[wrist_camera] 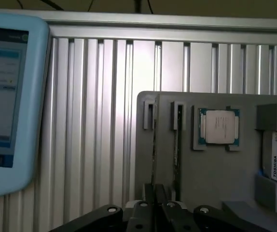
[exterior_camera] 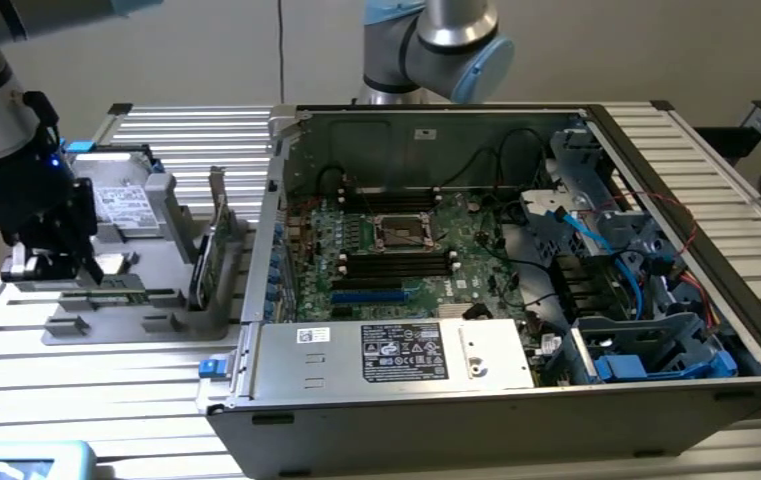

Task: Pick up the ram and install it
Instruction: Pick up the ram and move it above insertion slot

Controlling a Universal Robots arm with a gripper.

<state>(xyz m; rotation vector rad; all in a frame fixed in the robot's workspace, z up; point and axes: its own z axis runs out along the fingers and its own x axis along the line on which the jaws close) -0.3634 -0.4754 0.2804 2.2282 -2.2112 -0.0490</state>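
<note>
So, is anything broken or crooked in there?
Nothing stands out. The ram sits straight in the gripper, the processor lies square in its pocket, and the open computer case looks undamaged.

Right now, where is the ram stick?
The ram is in the gripper, above the grey holder at the exterior view's left. The open computer case is on the exterior view's right of it.
</note>
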